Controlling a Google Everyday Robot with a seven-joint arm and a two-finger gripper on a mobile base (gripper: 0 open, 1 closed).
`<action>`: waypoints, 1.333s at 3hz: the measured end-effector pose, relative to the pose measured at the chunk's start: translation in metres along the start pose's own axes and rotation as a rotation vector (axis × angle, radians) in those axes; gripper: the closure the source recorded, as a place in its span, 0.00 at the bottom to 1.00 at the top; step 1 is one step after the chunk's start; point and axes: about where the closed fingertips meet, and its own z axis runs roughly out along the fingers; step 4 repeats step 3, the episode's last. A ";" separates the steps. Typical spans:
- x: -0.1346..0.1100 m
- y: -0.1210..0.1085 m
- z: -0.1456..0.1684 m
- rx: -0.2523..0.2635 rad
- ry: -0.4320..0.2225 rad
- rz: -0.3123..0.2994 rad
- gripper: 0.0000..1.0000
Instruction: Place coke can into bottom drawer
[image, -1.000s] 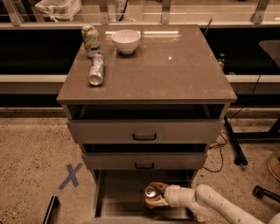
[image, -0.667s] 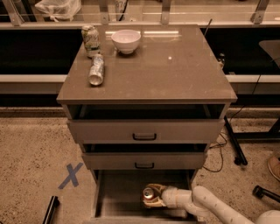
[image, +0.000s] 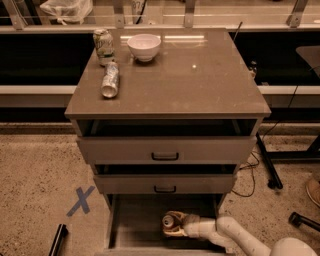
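**Mia:** What is on the far left?

**Ben:** One blue tape cross (image: 81, 201) stuck on the speckled floor (image: 35, 175). It is well apart from the cabinet (image: 200, 85).

**Mia:** What is on top of the cabinet?

**Ben:** The top is flat, smooth and grey-brown, and a bit shiny. One green-white can (image: 103, 46) stands up at the back left corner. Just in front of it, one silver can (image: 110, 80) lies on its side. To the right of them sits one round white bowl (image: 144, 46).

**Mia:** How many drawers are there?

**Ben:** Three. The top drawer (image: 125, 150) and the middle drawer (image: 125, 184) are each pulled out a little. Each has one black handle (image: 165, 156), so that is two handles. The bottom drawer (image: 132, 225) is pulled out far. It is dark and flat inside.

**Mia:** Where is the coke can (image: 168, 220)?

**Ben:** It is inside the bottom drawer, near the middle, with its round silver top facing left. That makes three cans in all.

**Mia:** What is next to it?

**Ben:** The gripper (image: 175, 226) reaches in from the right. Its fingers are letting go of the coke can. I cannot tell if the can touches the drawer bottom.

**Mia:** Is anything in the way?

**Ben:** The front of the middle drawer hangs just above the can. The smooth, round white arm (image: 240, 235) comes in from the bottom right corner. Farther right, a black leg (image: 266, 162) rests on the floor.
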 end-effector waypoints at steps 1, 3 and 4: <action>0.010 -0.001 0.002 0.006 -0.007 -0.011 0.11; -0.016 -0.021 -0.047 0.098 -0.040 0.009 0.00; -0.016 -0.021 -0.047 0.098 -0.040 0.009 0.00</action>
